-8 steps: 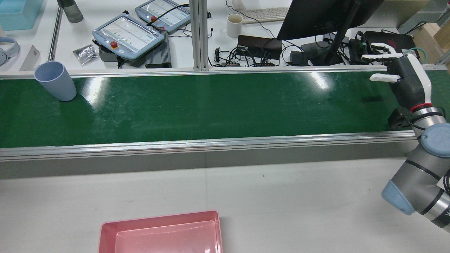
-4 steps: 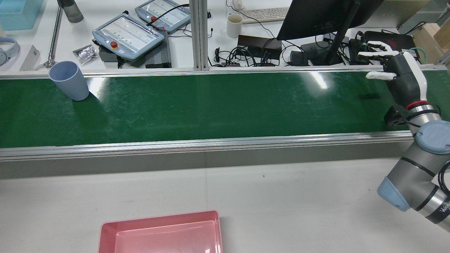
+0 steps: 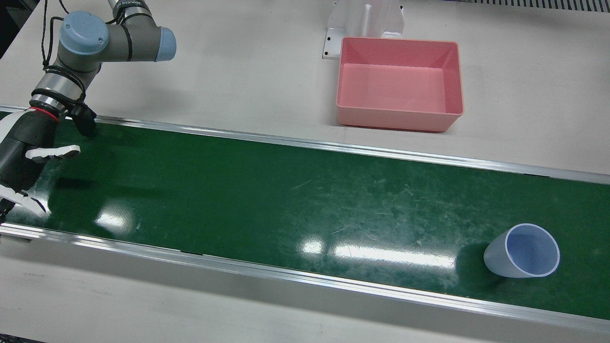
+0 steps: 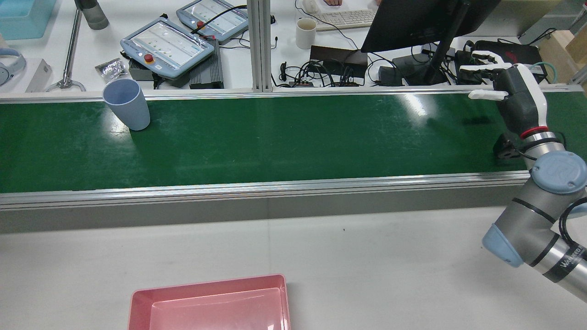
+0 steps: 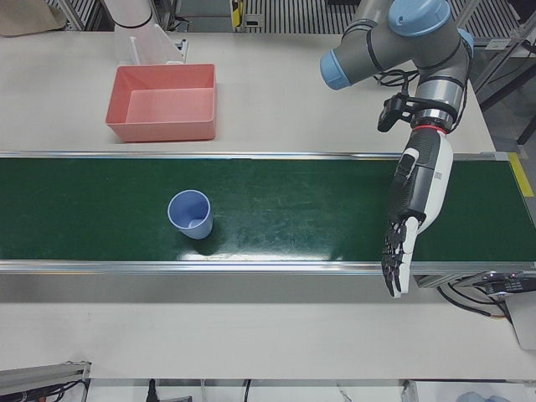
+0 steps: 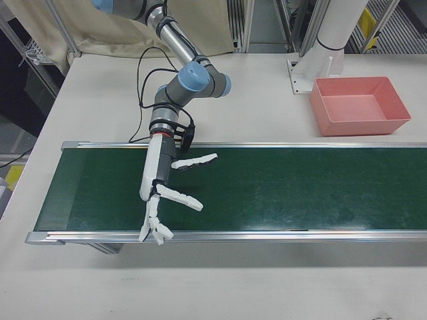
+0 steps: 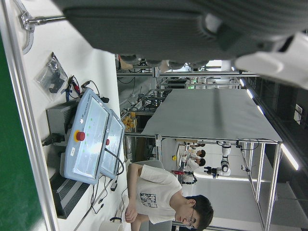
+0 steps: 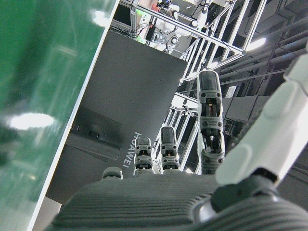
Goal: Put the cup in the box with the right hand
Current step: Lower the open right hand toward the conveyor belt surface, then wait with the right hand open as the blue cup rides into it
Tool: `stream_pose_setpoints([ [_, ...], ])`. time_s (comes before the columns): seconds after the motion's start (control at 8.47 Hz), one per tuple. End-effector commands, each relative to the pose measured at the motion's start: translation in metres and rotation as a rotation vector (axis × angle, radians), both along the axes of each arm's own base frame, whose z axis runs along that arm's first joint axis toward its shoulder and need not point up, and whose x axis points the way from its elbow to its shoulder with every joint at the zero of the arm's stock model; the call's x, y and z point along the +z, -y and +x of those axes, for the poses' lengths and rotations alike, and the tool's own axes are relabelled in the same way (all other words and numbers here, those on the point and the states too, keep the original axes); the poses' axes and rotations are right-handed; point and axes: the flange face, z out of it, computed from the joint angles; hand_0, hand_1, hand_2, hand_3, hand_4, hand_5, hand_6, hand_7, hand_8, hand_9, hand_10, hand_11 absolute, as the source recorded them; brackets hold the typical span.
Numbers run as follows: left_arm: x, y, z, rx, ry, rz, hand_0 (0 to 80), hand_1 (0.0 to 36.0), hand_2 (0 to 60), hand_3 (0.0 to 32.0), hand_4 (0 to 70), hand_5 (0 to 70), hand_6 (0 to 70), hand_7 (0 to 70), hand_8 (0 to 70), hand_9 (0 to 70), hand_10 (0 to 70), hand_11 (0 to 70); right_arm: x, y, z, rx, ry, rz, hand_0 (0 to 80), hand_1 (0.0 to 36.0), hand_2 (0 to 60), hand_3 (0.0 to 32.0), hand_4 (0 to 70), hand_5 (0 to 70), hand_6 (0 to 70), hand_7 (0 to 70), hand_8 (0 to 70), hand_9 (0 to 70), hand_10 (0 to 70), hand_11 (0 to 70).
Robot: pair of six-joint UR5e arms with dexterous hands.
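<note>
A pale blue cup (image 4: 126, 110) stands upright on the green belt (image 4: 293, 137), near its far rail at the left; it also shows in the front view (image 3: 522, 251) and the left-front view (image 5: 191, 215). The pink box (image 4: 206, 284) sits empty on the white table on the robot's side of the belt (image 3: 400, 119). My right hand (image 4: 513, 91) is open, fingers spread, above the belt's right end, far from the cup (image 6: 160, 187). My left hand (image 5: 417, 197) is open, fingers stretched out over the belt beyond the cup, outside the rear view.
Aluminium rails (image 4: 275, 188) edge the belt. Behind the far rail stand teach pendants (image 4: 167, 43), a white mug (image 4: 306, 33), a monitor (image 4: 412, 23) and cables. A white bracket (image 3: 364, 19) stands behind the box. A person (image 7: 163, 197) sits beyond the station.
The cup has travelled to the right along the belt, towards my right hand. My right hand has shifted a little to the left and farther across the belt, still open.
</note>
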Motion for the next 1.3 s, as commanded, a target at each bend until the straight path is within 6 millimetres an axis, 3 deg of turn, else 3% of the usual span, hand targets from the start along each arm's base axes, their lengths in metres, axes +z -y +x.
stream_pose_setpoints([
  [0.0, 0.0004, 0.0001, 0.0001, 0.000, 0.000, -0.001, 0.0, 0.0, 0.0, 0.0, 0.0, 0.0, 0.0, 0.0, 0.0, 0.0, 0.0, 0.0, 0.0067, 0.0103, -0.0077, -0.002, -0.017, -0.015, 44.2, 0.0, 0.8, 6.4, 55.3, 0.5, 4.8, 33.0, 8.4, 16.3, 0.0, 0.0],
  [0.47, 0.0004, 0.0001, 0.0001, 0.000, 0.000, -0.001, 0.0, 0.0, 0.0, 0.0, 0.0, 0.0, 0.0, 0.0, 0.0, 0.0, 0.0, 0.0, 0.0042, 0.0118, -0.0088, -0.002, -0.015, -0.012, 44.0, 0.0, 0.0, 8.2, 53.1, 0.6, 4.6, 32.7, 8.5, 16.1, 0.0, 0.0],
  [0.71, 0.0004, 0.0001, 0.0001, 0.000, 0.000, -0.001, 0.0, 0.0, 0.0, 0.0, 0.0, 0.0, 0.0, 0.0, 0.0, 0.0, 0.0, 0.0, 0.0034, 0.0123, -0.0093, -0.003, -0.014, -0.010, 43.4, 0.0, 0.0, 20.4, 39.1, 1.0, 3.6, 32.6, 8.5, 16.1, 0.0, 0.0],
  [0.83, -0.0003, 0.0000, 0.0001, 0.000, 0.000, 0.001, 0.0, 0.0, 0.0, 0.0, 0.0, 0.0, 0.0, 0.0, 0.0, 0.0, 0.0, 0.0, 0.0020, 0.0126, -0.0084, -0.002, -0.012, -0.008, 43.4, 0.0, 0.0, 21.2, 38.8, 1.0, 3.6, 33.0, 8.4, 16.2, 0.0, 0.0],
  [1.18, -0.0003, 0.0000, 0.0001, 0.000, 0.000, 0.001, 0.0, 0.0, 0.0, 0.0, 0.0, 0.0, 0.0, 0.0, 0.0, 0.0, 0.0, 0.0, 0.0011, 0.0108, -0.0072, -0.002, -0.010, -0.007, 43.8, 0.1, 0.0, 19.2, 39.6, 1.1, 3.6, 32.2, 8.4, 15.8, 0.0, 0.0],
])
